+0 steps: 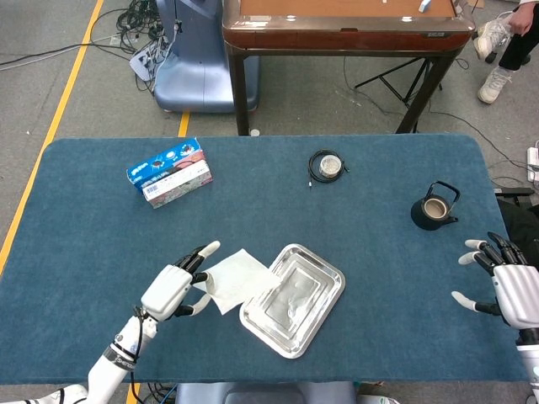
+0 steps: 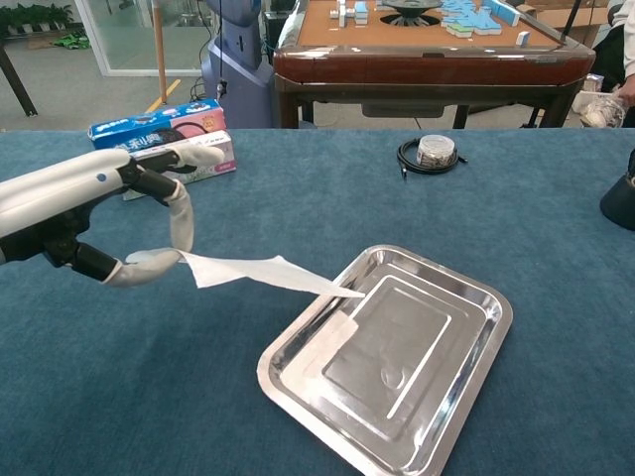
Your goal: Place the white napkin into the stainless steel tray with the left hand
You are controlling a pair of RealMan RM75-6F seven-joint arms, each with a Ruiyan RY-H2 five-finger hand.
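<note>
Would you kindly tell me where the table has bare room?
Bare cloth lies between the tissue box and coiled cable, and between the tray and teapot. Crowded: left robot hand holding napkin over the tray's edge.

Table (image 1: 101, 252) with a dark blue cloth surface. Resting directly on it: a stainless steel tray (image 1: 324, 299) near the front centre; a blue tissue pack (image 1: 169, 172) at rear left; a small round tin ringed by a black cable (image 1: 327, 165) at rear centre; a black teapot (image 1: 434, 205) toward the right edge.
</note>
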